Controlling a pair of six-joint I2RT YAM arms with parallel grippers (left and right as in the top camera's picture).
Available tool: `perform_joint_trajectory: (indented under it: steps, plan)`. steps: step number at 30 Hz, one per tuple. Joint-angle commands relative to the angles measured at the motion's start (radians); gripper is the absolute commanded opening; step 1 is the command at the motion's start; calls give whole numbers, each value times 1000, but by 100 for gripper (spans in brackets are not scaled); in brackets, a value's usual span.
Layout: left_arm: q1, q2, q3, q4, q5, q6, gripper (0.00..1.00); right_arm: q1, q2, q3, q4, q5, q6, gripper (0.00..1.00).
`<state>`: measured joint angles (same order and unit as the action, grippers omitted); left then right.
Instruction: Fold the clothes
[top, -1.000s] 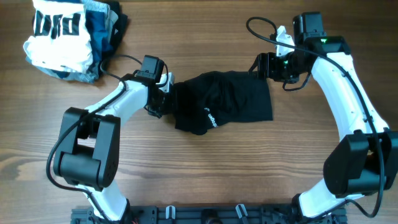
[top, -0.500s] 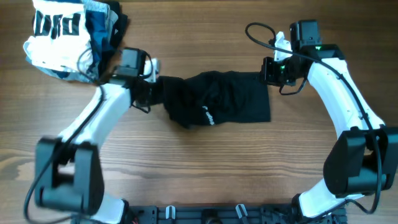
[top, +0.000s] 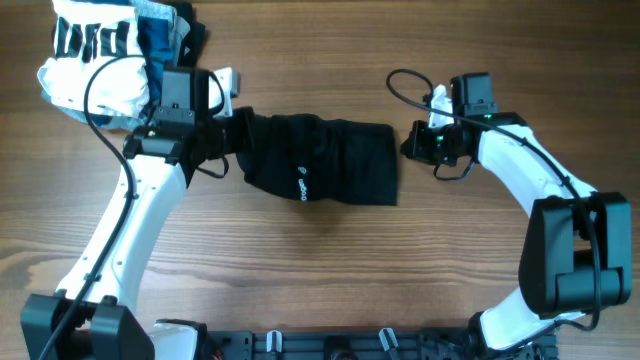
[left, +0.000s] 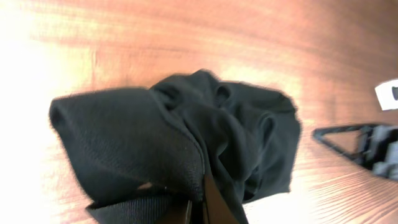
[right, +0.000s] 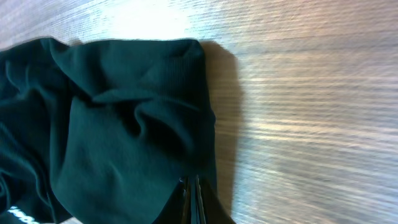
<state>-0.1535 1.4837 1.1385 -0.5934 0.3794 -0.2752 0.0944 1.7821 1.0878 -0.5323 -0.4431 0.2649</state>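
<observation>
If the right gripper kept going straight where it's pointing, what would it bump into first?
The black shirt. The right gripper points at the shirt's near edge, which lies right at its fingertips. I cannot tell whether they touch it yet.

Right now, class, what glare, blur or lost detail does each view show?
Overhead: even, sharp, though the black garment shows little detail. Left wrist: warm glare bleaches the wooden table. Right wrist: glare at top, wood streaky.

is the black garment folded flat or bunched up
Bunched up: the black soft fabric garment lies crumpled in wrinkled ridges, its left end pinched in the left claw.
</observation>
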Motion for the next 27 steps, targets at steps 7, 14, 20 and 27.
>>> perform_joint_trajectory:
  steps: [7,14,20,27]
  plan:
    - [-220,-2,78,187,5,13,4,17,-3,-13,64,-98,39,4]
    - [-383,112,78,282,-6,5,4,4,-8,-10,97,-153,53,4]
    - [-480,216,78,307,-7,6,4,-128,-92,58,128,-278,80,4]
    - [-564,301,78,380,-7,6,36,-325,-228,124,144,-335,130,4]
